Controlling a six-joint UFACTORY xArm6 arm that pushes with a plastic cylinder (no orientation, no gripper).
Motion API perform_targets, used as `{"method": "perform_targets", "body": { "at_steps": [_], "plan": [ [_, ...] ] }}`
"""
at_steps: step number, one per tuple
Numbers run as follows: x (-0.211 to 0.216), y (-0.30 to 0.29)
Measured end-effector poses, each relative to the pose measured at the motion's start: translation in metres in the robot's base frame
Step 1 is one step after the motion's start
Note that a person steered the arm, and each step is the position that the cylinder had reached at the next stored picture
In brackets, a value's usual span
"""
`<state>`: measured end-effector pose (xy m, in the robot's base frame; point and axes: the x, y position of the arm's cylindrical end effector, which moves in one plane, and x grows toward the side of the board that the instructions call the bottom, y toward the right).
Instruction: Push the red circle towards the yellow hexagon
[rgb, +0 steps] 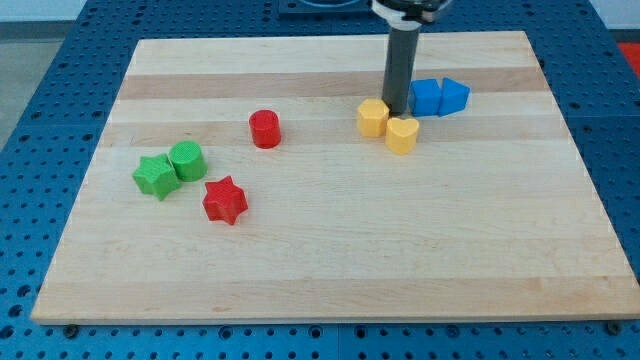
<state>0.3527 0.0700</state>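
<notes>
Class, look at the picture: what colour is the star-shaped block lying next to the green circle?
Green: the green star touches the green circle, seen in the camera view.

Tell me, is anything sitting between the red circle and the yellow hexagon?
No, nothing visible. The red circle has bare board between it and the yellow hexagon to the view's right. My tip is past the hexagon, on its right, so it is on the wrong side for pushing.
</notes>
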Motion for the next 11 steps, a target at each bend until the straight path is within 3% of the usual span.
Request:
{"method": "perform_targets", "body": {
  "at_steps": [2,3,4,5,6,7,10,11],
  "plan": [
    [0.030,-0.026],
    [-0.021,-0.022],
    [-0.036,-0.084],
    [-0.017,-0.173],
    [0.019,-0.222],
    [0.032,-0.208],
    [0.012,-0.096],
    [0.017,-0.115]
  ]
}}
